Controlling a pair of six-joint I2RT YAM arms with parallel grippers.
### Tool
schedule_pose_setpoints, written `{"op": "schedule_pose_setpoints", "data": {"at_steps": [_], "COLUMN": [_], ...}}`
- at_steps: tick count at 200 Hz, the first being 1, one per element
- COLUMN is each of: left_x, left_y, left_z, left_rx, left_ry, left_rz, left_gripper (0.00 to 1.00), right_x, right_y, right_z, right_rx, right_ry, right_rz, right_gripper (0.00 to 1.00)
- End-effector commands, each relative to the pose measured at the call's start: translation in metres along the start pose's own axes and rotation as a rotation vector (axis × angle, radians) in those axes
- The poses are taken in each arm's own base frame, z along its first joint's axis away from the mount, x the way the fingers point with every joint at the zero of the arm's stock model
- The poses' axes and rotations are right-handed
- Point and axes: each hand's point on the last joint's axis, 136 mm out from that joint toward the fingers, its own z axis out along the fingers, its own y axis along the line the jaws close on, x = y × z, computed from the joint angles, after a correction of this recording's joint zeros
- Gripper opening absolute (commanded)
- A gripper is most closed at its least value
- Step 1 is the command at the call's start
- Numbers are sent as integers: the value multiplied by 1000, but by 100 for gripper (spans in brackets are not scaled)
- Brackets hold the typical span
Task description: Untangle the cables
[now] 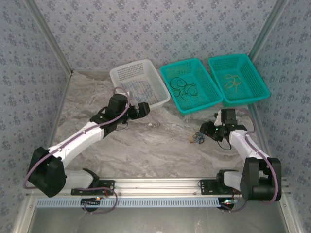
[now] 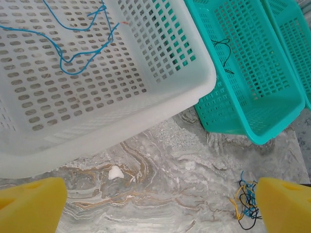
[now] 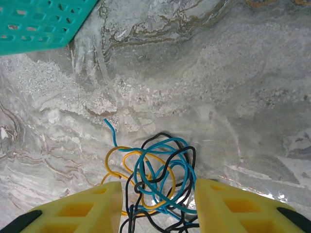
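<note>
The white basket [image 2: 97, 136] held a blue cable [image 2: 63, 60], the middle teal basket [image 1: 199, 107] black cables [image 1: 183, 87], the right teal basket [image 1: 245, 99] yellow cables [image 1: 233, 81]. The left gripper [image 2: 160, 194] hung wide open, empty, beside the white basket. The right gripper [image 3: 158, 187], fingers parted, straddled the tangled cables [image 3: 155, 170] on the marbled table [image 3: 243, 73]

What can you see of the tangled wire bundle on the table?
A small clump of thin curly wires, blue, yellow and black, looped through one another, one blue end sticking out. It lies on the marbled table between the open yellow fingers of the right end effector, not visibly pinched.
</note>
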Motion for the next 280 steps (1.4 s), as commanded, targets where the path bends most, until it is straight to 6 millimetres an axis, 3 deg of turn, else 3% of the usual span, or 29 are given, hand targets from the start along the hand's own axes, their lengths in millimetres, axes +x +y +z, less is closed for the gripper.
{"op": "schedule_pose_setpoints", "data": {"at_steps": [1, 66, 126, 176, 194, 280], "left_x": [-12, -10, -11, -10, -9, -8], "left_y": [-14, -14, -17, -18, -20, -26], "left_z": [0, 2, 6, 9, 10, 13], "left_rx": [42, 37, 50, 53, 61, 109], "left_ry": [-12, 9, 18, 28, 30, 34], "left_rz": [16, 10, 8, 5, 3, 15], "left_gripper": [99, 99, 99, 99, 99, 99], "right_x": [2, 4, 6, 0, -2, -4], "right_y": [-2, 0, -1, -3, 4, 60], "right_z": [3, 8, 12, 2, -3, -20], "right_rx": [-4, -24, -27, 3, -21, -189], "right_ry": [15, 41, 54, 7, -8, -62], "right_rz": [-17, -14, -17, -34, -52, -152], "right_gripper": [46, 45, 39, 7, 0, 0]}}
